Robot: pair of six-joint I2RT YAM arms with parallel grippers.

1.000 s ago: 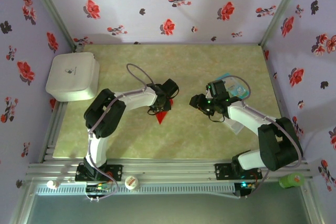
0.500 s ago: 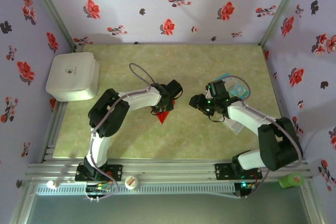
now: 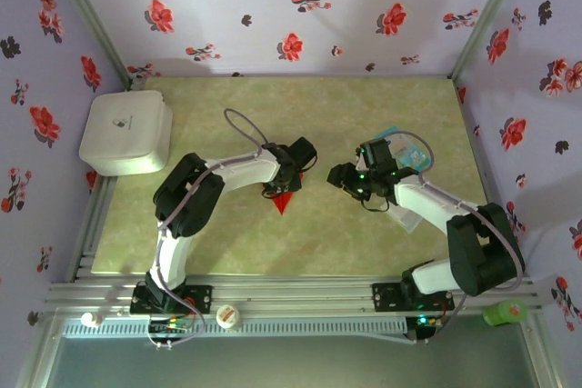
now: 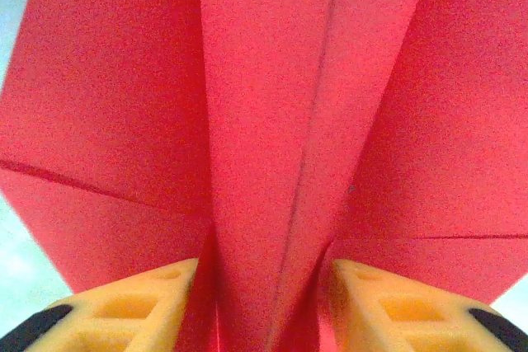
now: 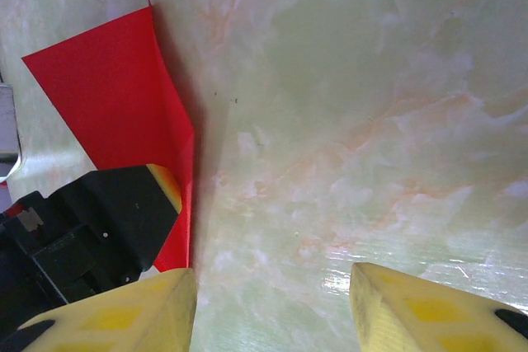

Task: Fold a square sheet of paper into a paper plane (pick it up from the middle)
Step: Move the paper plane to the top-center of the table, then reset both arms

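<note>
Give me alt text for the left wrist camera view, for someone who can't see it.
Close-up of a folded red paper plane, its raised centre crease running down between the left claw's two yellow fingers. A pale surface shows at the left corners.

Two robot arms, the left arm [image 3: 195, 193] and the right arm [image 3: 446, 215], stand at the near edge of one marbled table [image 3: 364, 106]. Each carries one two-finger gripper, the left gripper [image 3: 284, 184] and the right gripper [image 3: 341, 177]. One red paper plane [image 3: 281, 199] lies mid-table. One white box [image 3: 125, 132] sits far left, and one light-blue-and-white packet [image 3: 406, 154] lies to the right. On the near rail are one white cap [image 3: 227, 317], one green object [image 3: 505, 313] and what may be one smaller white item [image 3: 88, 320].
</note>
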